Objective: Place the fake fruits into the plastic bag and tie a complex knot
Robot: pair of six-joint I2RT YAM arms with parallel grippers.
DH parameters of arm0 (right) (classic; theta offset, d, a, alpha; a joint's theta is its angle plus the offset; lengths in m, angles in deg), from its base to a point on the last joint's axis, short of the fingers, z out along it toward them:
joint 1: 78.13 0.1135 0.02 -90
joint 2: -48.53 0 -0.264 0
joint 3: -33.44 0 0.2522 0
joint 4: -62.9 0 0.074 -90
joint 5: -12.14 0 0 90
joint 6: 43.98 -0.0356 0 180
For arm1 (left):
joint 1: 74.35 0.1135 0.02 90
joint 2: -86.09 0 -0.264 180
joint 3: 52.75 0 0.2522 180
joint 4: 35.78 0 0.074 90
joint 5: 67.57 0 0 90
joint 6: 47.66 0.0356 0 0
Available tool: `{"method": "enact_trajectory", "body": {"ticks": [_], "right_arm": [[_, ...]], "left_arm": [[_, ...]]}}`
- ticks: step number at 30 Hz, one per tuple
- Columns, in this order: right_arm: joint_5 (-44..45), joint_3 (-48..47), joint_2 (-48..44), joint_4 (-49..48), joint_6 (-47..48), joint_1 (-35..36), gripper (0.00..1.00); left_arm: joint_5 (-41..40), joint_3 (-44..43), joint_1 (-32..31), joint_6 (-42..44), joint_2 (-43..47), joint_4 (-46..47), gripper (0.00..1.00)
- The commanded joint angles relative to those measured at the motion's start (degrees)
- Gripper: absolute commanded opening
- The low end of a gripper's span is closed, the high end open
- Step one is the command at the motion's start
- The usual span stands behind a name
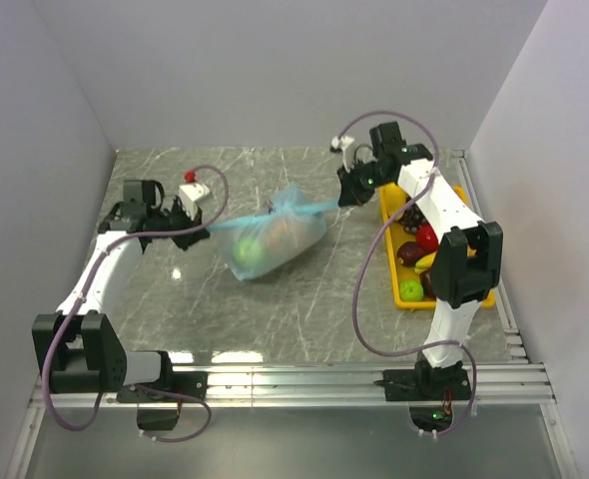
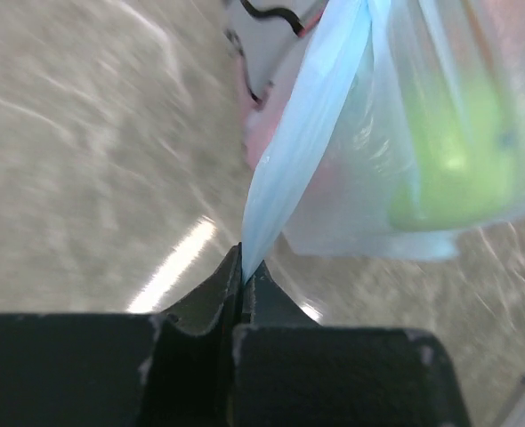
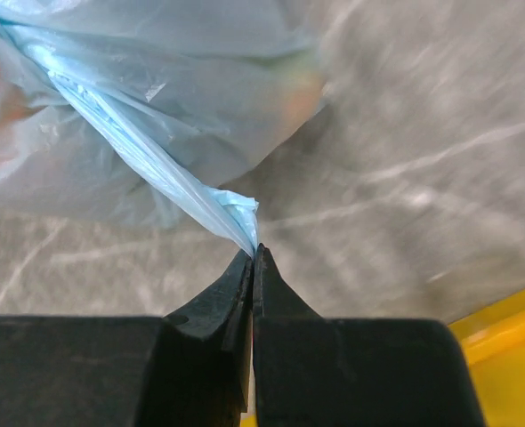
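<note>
The light-blue plastic bag (image 1: 273,239) lies mid-table with a green fruit (image 1: 247,251) and orange-pink fruits inside. Its handles meet in a knot (image 1: 291,206) on top, with tails stretched out to both sides. My left gripper (image 1: 201,226) is shut on the left tail (image 2: 289,169), pulled taut; the green fruit (image 2: 458,151) shows through the bag. My right gripper (image 1: 345,200) is shut on the right twisted tail (image 3: 147,151), taut from the bag (image 3: 111,98). More fake fruits (image 1: 417,259) lie in the yellow tray.
A yellow tray (image 1: 389,215) stands at the right by the right arm; its corner shows in the right wrist view (image 3: 512,329). A small red and white part of the left arm shows at the back left. Grey walls enclose the marble table.
</note>
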Motion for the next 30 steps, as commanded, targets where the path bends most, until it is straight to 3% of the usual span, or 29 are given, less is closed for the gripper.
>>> {"method": "enact_trajectory", "body": {"ticks": [1,7,13,18,20,21,22,24,25,26,27,29,30], "right_arm": [[25.8,-9.7,1.0,1.2,3.0,-11.8,0.00],[27.3,2.4,0.0,-5.2,3.3,-12.1,0.00],[27.9,5.4,4.4,-7.5,2.1,-10.2,0.00],[19.8,2.2,1.5,-2.9,-0.6,-6.9,0.00],[16.1,-1.1,1.3,0.7,-1.8,-5.2,0.00],[14.4,-2.5,1.1,2.3,-1.9,-4.9,0.18],[12.9,-4.5,1.0,4.2,-2.4,-4.7,0.32],[9.7,-6.2,-0.1,5.3,-4.5,-4.4,0.65],[8.8,-7.9,-0.6,6.2,-5.8,-4.4,0.74],[7.1,-8.9,-0.8,6.7,-6.6,-4.4,0.83],[6.0,-10.0,-1.5,8.0,-7.1,-4.6,0.89],[3.9,-13.0,-2.1,9.2,-8.8,-4.9,0.91],[1.4,-13.6,-3.1,9.3,-9.7,-5.1,0.93]], "left_arm": [[-14.3,-6.2,8.7,0.5,1.0,-4.6,0.00],[-17.5,-0.3,11.2,4.1,-1.5,-1.2,0.00],[-21.7,5.0,11.1,6.0,-6.9,3.8,0.00],[-13.8,0.1,10.9,3.8,-6.5,-1.0,0.01],[-8.8,-3.1,10.7,2.6,-5.7,-3.7,0.15],[-7.2,-4.1,10.6,1.3,-5.5,-4.6,0.21],[-5.4,-5.7,10.5,0.7,-5.1,-5.1,0.35],[-0.7,-7.1,10.4,-1.6,-3.5,-6.2,0.52],[0.8,-8.5,10.3,-2.5,-2.6,-6.4,0.67],[2.3,-9.2,10.1,-5.0,-2.1,-6.6,0.69],[3.0,-10.0,10.1,-6.6,-1.7,-6.1,0.81],[4.5,-12.3,10.1,-9.1,-0.9,-5.7,0.99],[5.0,-13.2,10.1,-12.2,-0.7,-5.5,0.99]]}}
